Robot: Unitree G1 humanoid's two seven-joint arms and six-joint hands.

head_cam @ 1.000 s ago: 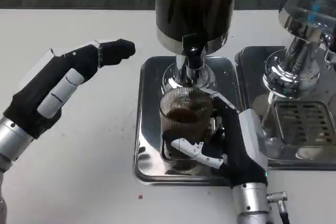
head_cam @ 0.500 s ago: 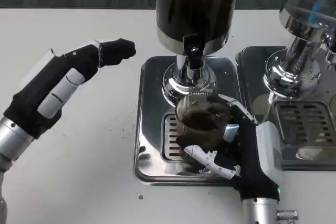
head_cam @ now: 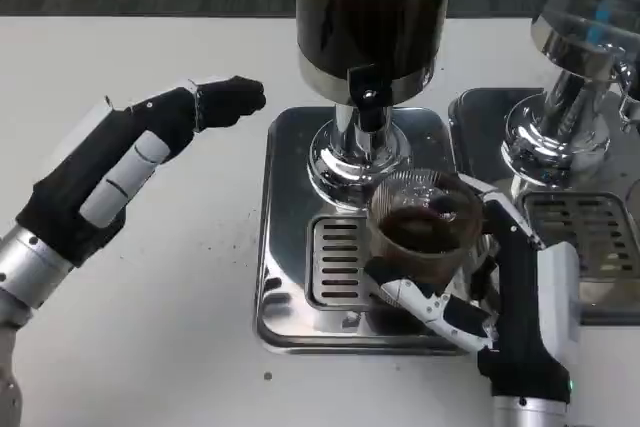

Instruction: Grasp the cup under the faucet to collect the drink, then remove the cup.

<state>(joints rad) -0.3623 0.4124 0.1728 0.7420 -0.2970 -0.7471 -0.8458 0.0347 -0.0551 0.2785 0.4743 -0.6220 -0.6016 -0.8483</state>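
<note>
A clear ribbed cup (head_cam: 422, 225) holding dark drink sits in my right hand (head_cam: 500, 297), whose fingers wrap its lower side. The cup stands to the right of the faucet (head_cam: 366, 107), over the right part of the chrome drip tray (head_cam: 290, 247). The faucet hangs from a dark dispenser tank (head_cam: 370, 7). My left hand (head_cam: 130, 167) hovers over the white table left of the tray, fingers stretched toward the dispenser and holding nothing.
A second chrome dispenser (head_cam: 575, 77) with its own drip tray (head_cam: 590, 237) stands close on the right of the cup. The slotted grate (head_cam: 340, 262) lies bare. White table (head_cam: 150, 347) stretches left and front.
My right hand has carried the cup rightward and toward me, out from under the faucet. The grate is now uncovered. My left hand has shifted slightly right.
</note>
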